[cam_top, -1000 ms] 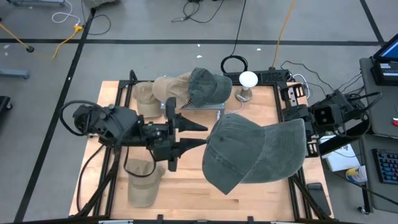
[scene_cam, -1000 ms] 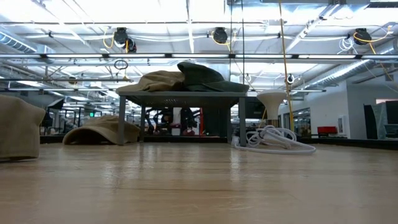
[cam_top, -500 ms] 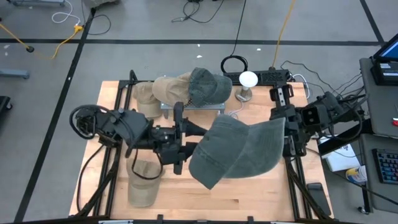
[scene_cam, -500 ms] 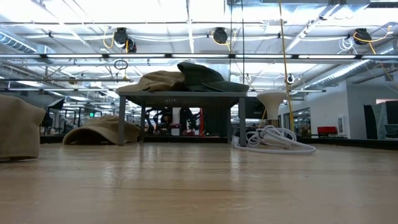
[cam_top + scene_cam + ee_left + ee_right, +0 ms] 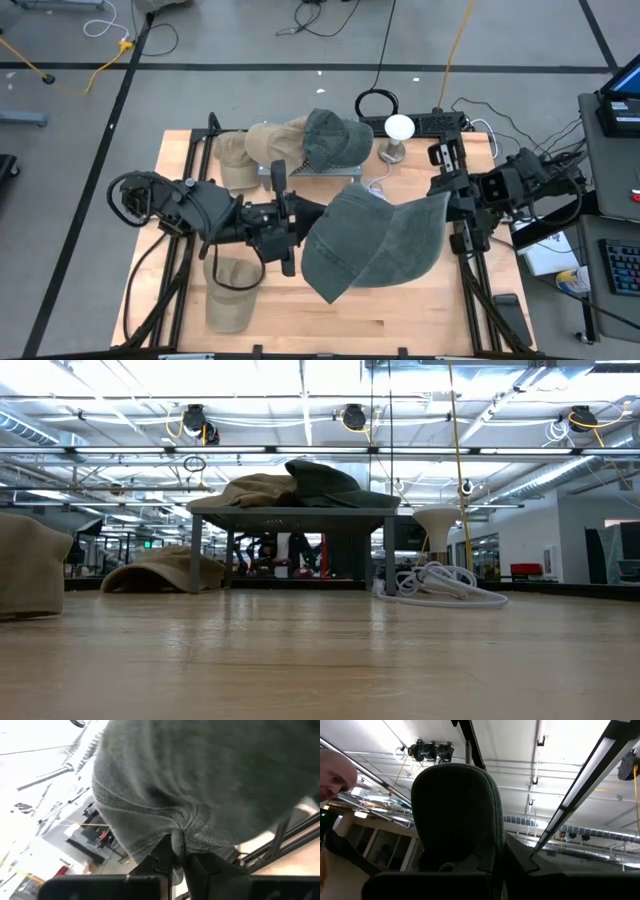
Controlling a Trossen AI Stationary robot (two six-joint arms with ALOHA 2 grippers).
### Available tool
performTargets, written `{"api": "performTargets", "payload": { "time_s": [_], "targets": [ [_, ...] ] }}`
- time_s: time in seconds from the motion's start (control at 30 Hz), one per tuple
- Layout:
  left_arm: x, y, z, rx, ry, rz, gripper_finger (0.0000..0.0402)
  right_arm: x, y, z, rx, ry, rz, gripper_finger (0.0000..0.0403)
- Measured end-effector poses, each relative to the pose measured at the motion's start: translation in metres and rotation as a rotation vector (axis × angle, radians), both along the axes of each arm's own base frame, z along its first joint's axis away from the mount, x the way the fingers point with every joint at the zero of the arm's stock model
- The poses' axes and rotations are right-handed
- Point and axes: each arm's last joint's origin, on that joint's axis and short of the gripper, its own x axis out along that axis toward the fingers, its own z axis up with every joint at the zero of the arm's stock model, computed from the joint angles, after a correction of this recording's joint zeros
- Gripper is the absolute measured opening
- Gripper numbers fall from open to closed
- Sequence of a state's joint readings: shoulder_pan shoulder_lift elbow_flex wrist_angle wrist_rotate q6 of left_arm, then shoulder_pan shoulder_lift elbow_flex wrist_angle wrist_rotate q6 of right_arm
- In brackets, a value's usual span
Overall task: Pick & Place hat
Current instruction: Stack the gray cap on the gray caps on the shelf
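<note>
The dark green hat (image 5: 375,245) hangs in the air above the middle of the wooden table (image 5: 400,320), stretched between both arms. The right gripper (image 5: 448,205) pinches its brim edge; the left gripper (image 5: 300,215) is closed on a gathered fold at the crown's rim, as the left wrist view shows. To do this carry well, the right gripper should let go and the left arm alone should carry the hat toward the raised stand (image 5: 310,172) holding a tan hat (image 5: 270,142) and another green hat (image 5: 330,135).
</note>
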State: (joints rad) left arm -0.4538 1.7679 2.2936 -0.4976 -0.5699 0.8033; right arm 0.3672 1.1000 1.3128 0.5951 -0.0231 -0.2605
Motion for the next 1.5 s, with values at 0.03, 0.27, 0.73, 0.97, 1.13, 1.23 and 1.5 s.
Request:
{"api": "performTargets", "payload": {
  "time_s": [0.03,0.27,0.73,0.97,1.13,1.23,1.5],
  "targets": [
    [0.000,0.000,0.000,0.013,0.001,0.012,0.0030,0.000,0.000,0.000,0.005,0.009,0.007,0.0010],
    [-0.003,-0.002,0.000,0.280,0.056,0.129,0.0016,0.002,0.000,-0.002,0.040,0.047,0.011,0.0037],
    [0.003,0.017,0.000,0.798,0.189,0.230,0.0016,-0.014,0.006,-0.003,0.103,0.183,0.293,0.0067],
    [0.012,0.049,0.022,0.775,0.007,0.357,0.0016,-0.030,0.009,-0.001,0.051,0.210,0.490,0.0074],
    [0.018,0.071,0.029,0.771,-0.085,0.367,0.0016,-0.040,0.005,-0.001,0.027,0.245,0.512,0.0086],
    [0.020,0.083,0.034,0.717,-0.171,0.369,0.0016,-0.048,0.001,0.000,0.027,0.250,0.512,0.0093],
    [0.007,0.105,0.055,0.605,-0.392,0.419,0.0016,-0.070,-0.010,0.003,0.048,0.268,0.499,0.0134]
  ]
}}
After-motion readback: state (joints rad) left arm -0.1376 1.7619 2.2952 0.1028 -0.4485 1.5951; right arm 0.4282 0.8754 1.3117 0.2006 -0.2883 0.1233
